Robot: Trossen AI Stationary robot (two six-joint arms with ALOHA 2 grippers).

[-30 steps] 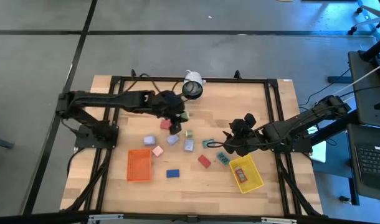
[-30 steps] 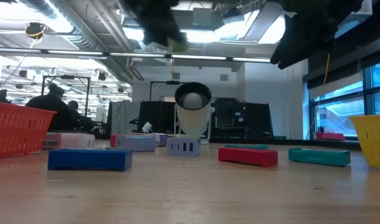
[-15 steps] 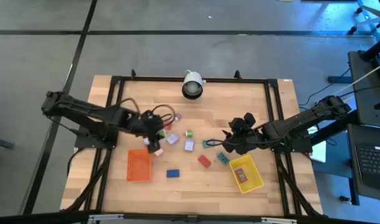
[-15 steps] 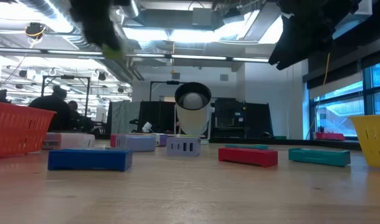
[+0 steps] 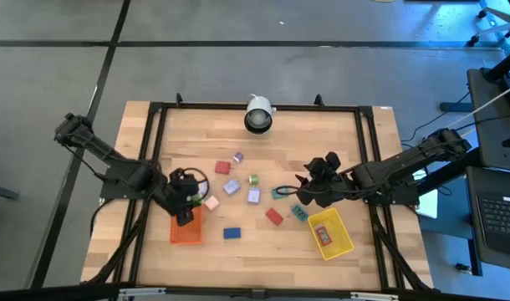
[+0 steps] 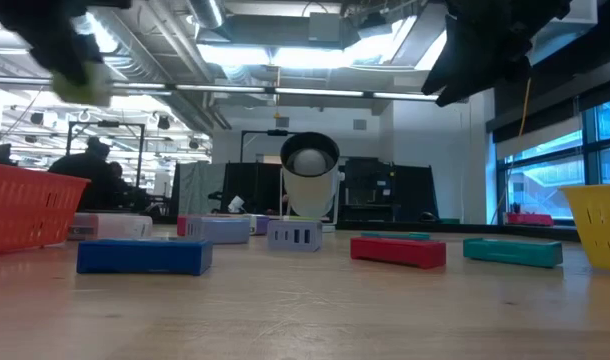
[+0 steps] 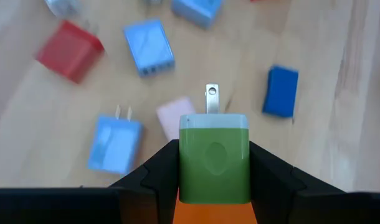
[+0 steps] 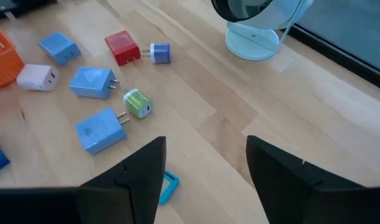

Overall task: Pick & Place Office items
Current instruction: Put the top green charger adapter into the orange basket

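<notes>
Green plastic fills the left wrist view: a green charger block point(image 7: 213, 158) with one metal prong showing sits clamped between the fingers of the left claw point(image 5: 185, 206). A second ago that claw was up at the far middle of the counter point(image 5: 322, 134) among the scattered pieces; it has since swung back toward the near left and now hangs over the far end of the orange tray point(image 5: 188, 230). By my reading the carry is nearly done and release into the tray is the step in hand.

The right claw point(image 5: 309, 191) has hardly shifted; it hovers right of centre with its fingers apart and nothing between them, just far of the yellow tray point(image 5: 330, 233).

On the counter remain a red block point(image 5: 222, 167), a pink block point(image 5: 211, 202) just beside the orange tray, a blue bar point(image 5: 232, 233), a second red piece point(image 5: 274, 216) and several lilac and blue chargers between the arms.

Open room is good along the counter's near edge. The pink block crowds the tray's far right corner, so a drop is safer well inside the rim.
</notes>
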